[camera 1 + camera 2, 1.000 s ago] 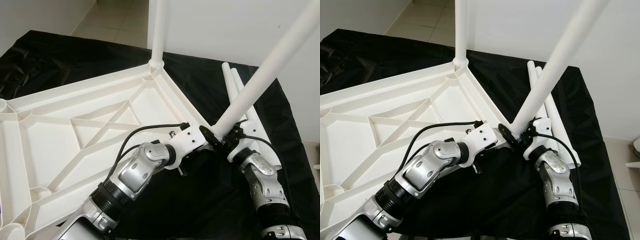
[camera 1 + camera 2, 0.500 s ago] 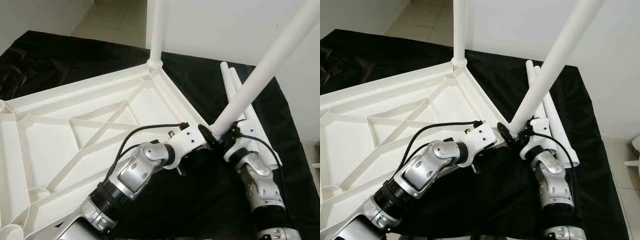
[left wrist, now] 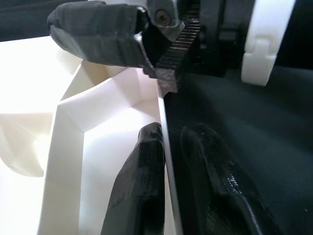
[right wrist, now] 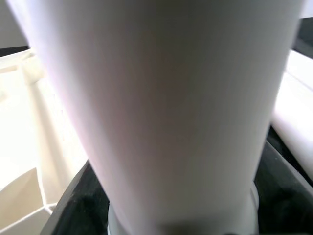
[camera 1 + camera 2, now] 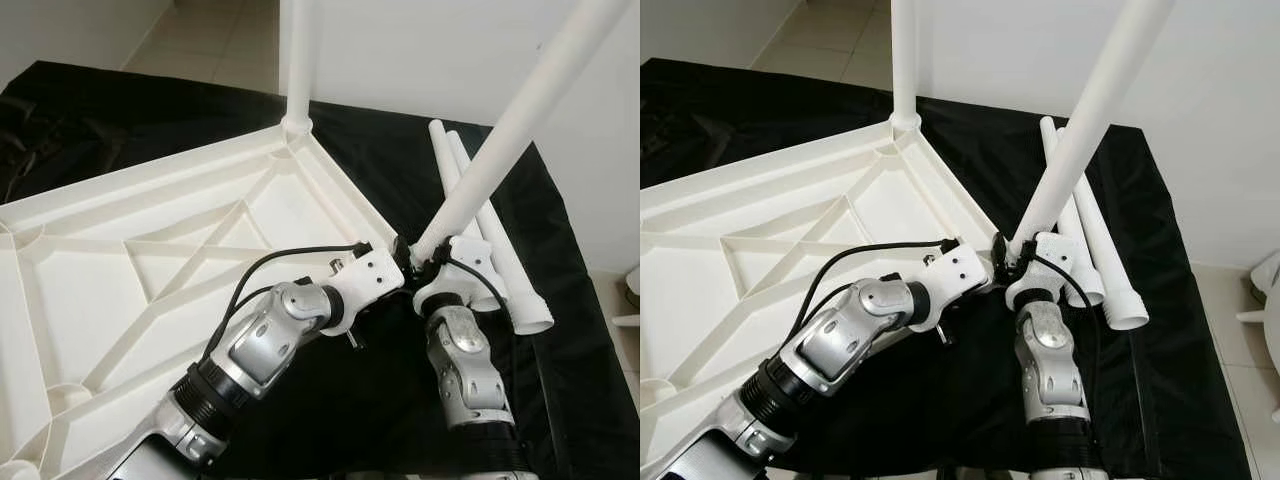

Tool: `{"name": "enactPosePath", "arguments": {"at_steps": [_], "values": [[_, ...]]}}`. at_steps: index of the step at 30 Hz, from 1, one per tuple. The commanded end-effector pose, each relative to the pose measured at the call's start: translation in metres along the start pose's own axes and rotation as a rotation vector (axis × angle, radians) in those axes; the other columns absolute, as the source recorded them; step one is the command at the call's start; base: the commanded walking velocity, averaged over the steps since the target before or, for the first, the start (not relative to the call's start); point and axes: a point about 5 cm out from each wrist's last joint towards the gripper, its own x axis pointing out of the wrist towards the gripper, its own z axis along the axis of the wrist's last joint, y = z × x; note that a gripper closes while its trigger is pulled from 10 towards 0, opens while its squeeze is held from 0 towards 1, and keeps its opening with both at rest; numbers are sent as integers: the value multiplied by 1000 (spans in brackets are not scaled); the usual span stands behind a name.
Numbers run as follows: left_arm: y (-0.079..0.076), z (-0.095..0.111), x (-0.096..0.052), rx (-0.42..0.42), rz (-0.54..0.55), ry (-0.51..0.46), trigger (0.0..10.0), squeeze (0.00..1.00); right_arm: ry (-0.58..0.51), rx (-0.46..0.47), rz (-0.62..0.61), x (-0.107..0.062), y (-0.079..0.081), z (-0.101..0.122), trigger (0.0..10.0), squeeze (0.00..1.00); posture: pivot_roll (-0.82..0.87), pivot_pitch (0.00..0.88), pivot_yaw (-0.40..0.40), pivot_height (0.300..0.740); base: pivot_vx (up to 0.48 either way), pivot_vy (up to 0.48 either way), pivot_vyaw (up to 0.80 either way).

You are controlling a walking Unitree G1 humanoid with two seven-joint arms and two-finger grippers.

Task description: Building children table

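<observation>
The top [image 5: 150, 240] lay upside down on the black-draped worktop [image 5: 400, 170], ribs up, reaching off to your left. One leg [image 5: 296, 60] stood upright in its far corner socket.

Your left tool [image 3: 161, 161] was at the top's near-right corner, its two fingers [image 3: 142, 186] closed narrow across the thin rim wall, one inside and one outside.

Just to the right of it, your right tool [image 5: 437, 262] held the second leg [image 5: 510, 130] by its lower end; how its fingers sat I could not tell. That leg's long axis ran from the corner up and away to your right, steeply tilted, not upright like the first.

Two spare legs [image 5: 490, 240] lay side by side on the cloth further right.

Judgement: the leg's foot sat at the corner socket, so the coming move depended on bringing the axis upright over it.
</observation>
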Motion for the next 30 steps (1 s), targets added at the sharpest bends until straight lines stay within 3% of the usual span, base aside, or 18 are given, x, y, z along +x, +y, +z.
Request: {"name": "enactPosePath", "arguments": {"at_steps": [1,10,11,13,14,25,26,27,30], "values": [[-22,-33,8,-85,-144,144,10000,0,38,-32,-101,0,-13,-3,0,0,34,131,-68,740,0,0,0],[-22,-33,7,-86,-144,145,10000,0,66,-24,-105,-2,-12,-6,0,0,34,129,-69,740,0,0,0],[-22,-33,7,-87,-143,144,10000,0,71,-24,-96,-2,-10,-6,10000,0,34,127,-69,740,0,0,0],[-21,-33,7,-87,-142,144,10000,0,76,-21,-92,-2,-8,-6,10000,35,34,126,-69,740,0,0,0],[-21,-33,7,-88,-142,143,10000,0,79,-10,-75,-2,-6,-6,10000,1000,35,126,-69,740,0,0,0],[-20,-33,7,-89,-137,144,10000,0,47,-11,11,1,-10,-4,10000,1000,35,116,-70,740,0,0,0],[-20,-33,8,-89,-136,143,10000,0,42,-9,37,2,-11,-3,10000,678,35,116,-70,740,0,0,0],[-20,-33,8,-89,-136,143,10000,0,35,-9,84,2,-12,-2,10000,0,33,114,-71,740,0,0,0],[-20,-33,8,-90,-136,143,10000,0,30,-8,114,3,-12,-2,10000,0,33,114,-71,740,0,0,0]]}}
